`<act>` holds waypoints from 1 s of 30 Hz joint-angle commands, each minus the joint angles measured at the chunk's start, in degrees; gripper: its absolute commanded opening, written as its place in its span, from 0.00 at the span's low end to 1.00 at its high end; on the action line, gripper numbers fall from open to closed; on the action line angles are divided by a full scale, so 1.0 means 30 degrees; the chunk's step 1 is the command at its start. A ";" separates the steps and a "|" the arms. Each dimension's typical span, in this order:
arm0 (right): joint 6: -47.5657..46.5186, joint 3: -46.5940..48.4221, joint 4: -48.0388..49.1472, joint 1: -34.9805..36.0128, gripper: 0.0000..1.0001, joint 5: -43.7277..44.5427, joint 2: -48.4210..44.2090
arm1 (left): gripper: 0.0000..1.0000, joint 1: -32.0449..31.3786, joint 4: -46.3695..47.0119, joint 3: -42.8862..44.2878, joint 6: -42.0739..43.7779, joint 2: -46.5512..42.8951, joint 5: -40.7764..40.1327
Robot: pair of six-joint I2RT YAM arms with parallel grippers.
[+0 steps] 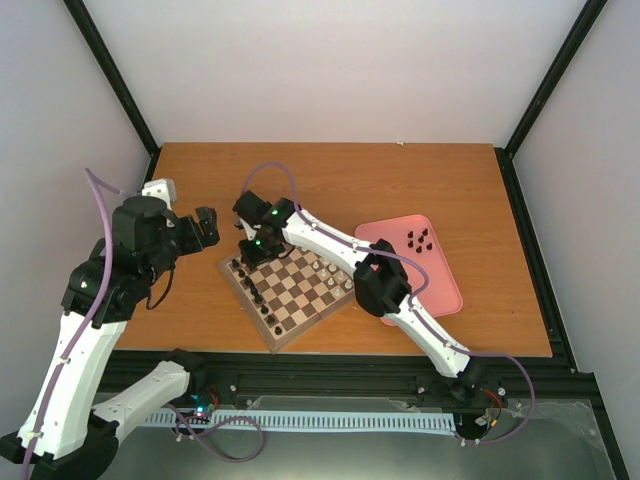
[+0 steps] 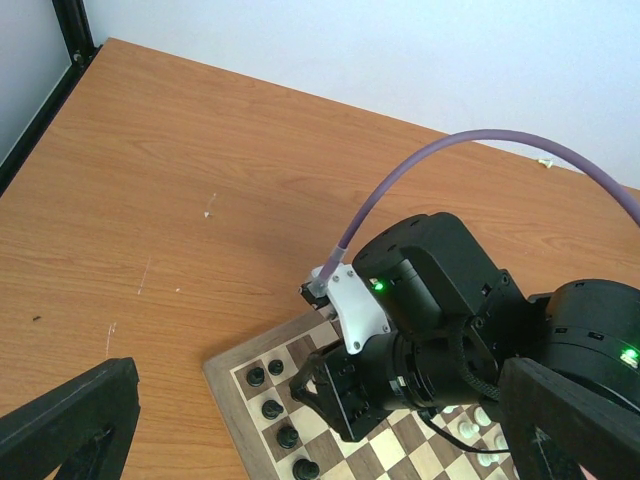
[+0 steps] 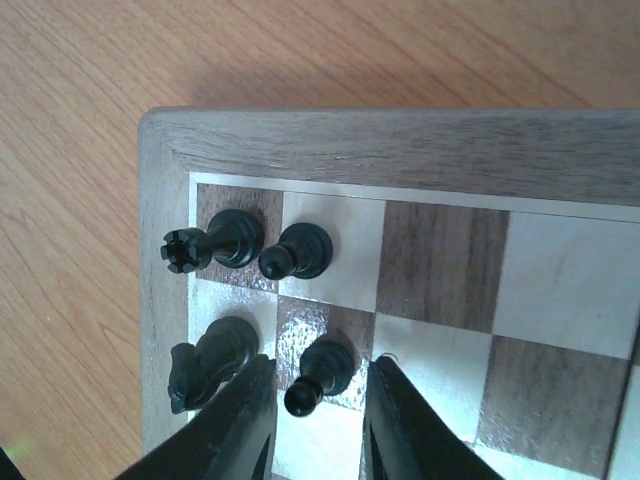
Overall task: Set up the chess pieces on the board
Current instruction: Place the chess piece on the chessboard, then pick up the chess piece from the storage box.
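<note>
Black pawn [image 3: 320,372] stands on the board [image 3: 400,160] between the open right tool's [image 3: 322,364] parted fingers.

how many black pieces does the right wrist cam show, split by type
rook: 1
knight: 1
pawns: 2
total: 4
</note>
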 commanded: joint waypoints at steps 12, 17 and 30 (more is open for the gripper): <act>-0.0179 -0.1910 -0.1851 -0.1962 0.44 0.4345 -0.6455 | 1.00 0.0083 0.0102 0.0304 0.0623 0.0056 0.0048; 0.0262 -0.6596 -0.1592 -0.5514 0.45 0.5467 -0.8904 | 1.00 0.0062 0.0094 0.0359 0.0701 0.0420 0.0036; -0.0037 -1.5432 0.0124 -1.2629 0.44 0.5944 -1.1462 | 1.00 0.0082 0.0572 0.0311 0.0564 0.1463 0.0042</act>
